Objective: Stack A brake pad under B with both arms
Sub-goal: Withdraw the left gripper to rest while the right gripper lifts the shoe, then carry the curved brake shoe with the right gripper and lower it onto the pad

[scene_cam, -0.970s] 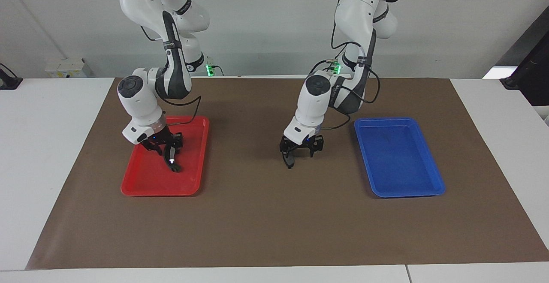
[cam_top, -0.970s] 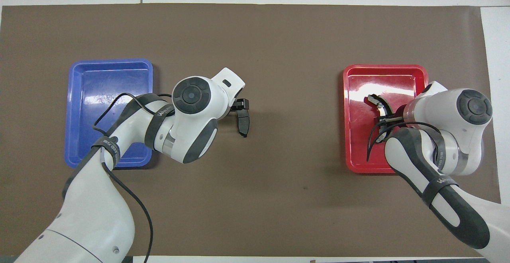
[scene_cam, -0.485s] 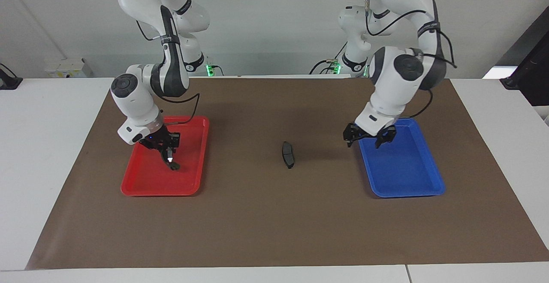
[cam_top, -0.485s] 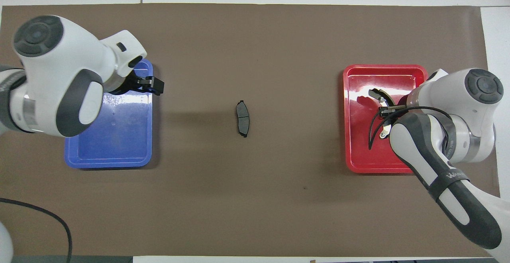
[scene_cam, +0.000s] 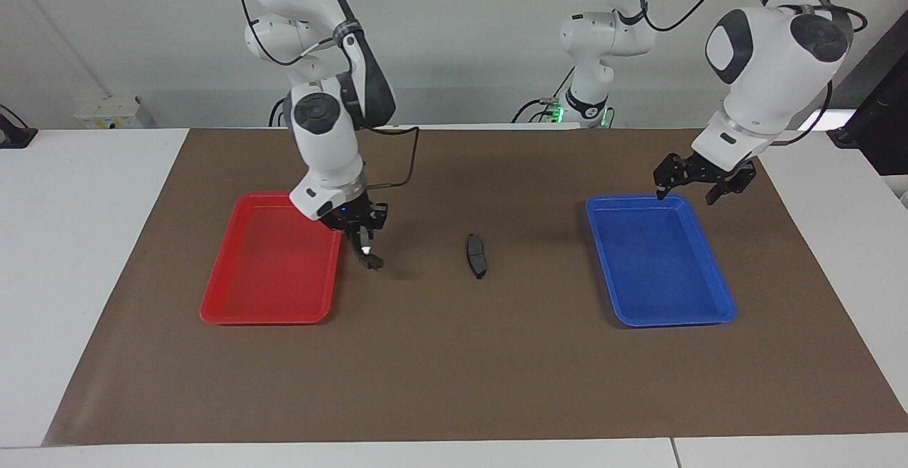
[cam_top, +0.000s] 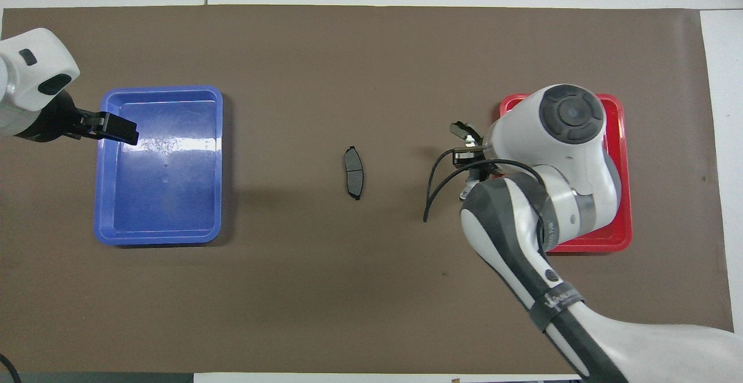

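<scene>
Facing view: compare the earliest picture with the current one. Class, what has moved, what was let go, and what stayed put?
The left gripper let go of the A brake pad on the mat and withdrew, open, over the blue tray rim. The right gripper lifted B out of the red tray and carried it toward the pad. The pad's spot and both trays stayed unchanged.

Mostly hidden in the overhead view under the right arm's wrist: B (cam_top: 462, 132), only its tip showing, and much of the red tray (cam_top: 620, 238). Cut off by that view's edge: the left arm; its gripper (cam_top: 107, 129) is in view, fingers possibly open.
</scene>
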